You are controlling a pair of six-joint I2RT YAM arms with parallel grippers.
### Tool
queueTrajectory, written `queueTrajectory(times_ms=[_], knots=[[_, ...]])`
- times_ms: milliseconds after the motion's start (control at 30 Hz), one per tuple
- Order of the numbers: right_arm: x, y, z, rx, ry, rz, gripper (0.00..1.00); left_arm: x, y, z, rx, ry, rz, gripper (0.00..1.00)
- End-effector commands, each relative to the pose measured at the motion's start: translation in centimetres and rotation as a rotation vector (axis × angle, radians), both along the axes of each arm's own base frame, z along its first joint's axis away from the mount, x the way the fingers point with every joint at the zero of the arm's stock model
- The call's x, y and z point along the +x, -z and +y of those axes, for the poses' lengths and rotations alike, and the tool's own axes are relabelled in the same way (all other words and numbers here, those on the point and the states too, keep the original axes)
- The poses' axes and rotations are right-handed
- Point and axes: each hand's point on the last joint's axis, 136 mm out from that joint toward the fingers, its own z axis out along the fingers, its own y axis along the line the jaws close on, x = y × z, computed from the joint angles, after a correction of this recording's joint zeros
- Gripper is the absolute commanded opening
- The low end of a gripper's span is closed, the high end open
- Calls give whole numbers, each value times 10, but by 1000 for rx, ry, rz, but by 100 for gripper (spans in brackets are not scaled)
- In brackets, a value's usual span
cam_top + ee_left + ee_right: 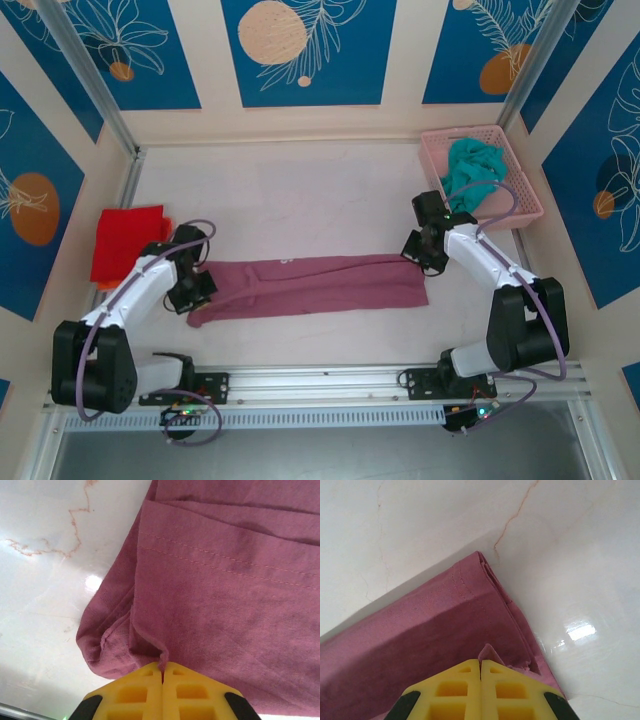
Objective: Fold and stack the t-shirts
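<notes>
Two pinches logged: left claw (198,288) closed tight on left end of mauve t-shirt (310,285), right claw (420,252) closed tight on right end. We read shirt as long band lying flat on surface (300,190), long axis left-right, spanning claw to claw. We judge next fold end over end. Farther: red t-shirt (125,240) left; teal t-shirt (472,170) in basket (525,178).

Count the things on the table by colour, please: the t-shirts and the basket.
Mauve-pink t-shirt: 1
Red t-shirt: 1
Orange t-shirt: 1
Teal t-shirt: 1
Pink basket: 1
Total: 5
</notes>
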Motion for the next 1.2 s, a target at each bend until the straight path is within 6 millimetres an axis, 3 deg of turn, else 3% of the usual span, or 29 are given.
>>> queueTrajectory(times_ms=[0, 167, 233, 333, 400, 467, 600, 700, 767, 833, 933, 1067, 1167], knots=[[-7, 9, -2, -10, 8, 28, 2, -7, 8, 5, 37, -3, 32, 0], [-17, 22, 1, 18, 25, 58, 5, -8, 14, 5, 38, -3, 49, 0], [-19, 23, 4, 36, 32, 64, 7, -7, 15, 6, 41, -3, 51, 5], [-22, 18, 4, 43, 33, 54, 30, -5, 12, 7, 51, -2, 42, 19], [-21, 7, 2, 32, 25, 17, 56, -3, 4, 9, 62, -4, 26, 32], [-19, -6, 1, 21, 7, -28, 67, 1, -7, 11, 71, -3, -8, 48], [-13, -24, 19, 45, -74, -101, 73, 15, -30, 5, 42, 14, -90, 77], [-9, -18, 49, 108, -153, -104, 69, 29, -36, -8, -9, 23, -137, 83], [-8, -9, 73, 147, -191, -78, 65, 39, -34, -18, -51, 14, -162, 81], [-7, 0, 97, 165, -231, -49, 62, 49, -29, -30, -105, -3, -173, 70], [-7, 13, 127, 147, -294, -14, 57, 61, -19, -45, -157, -29, -181, 47], [-9, 39, 147, 135, -310, 72, 49, 62, 4, -49, -156, -70, -129, 25], [-10, 53, 152, 145, -313, 103, 47, 54, 24, -44, -127, -78, -80, 19]])
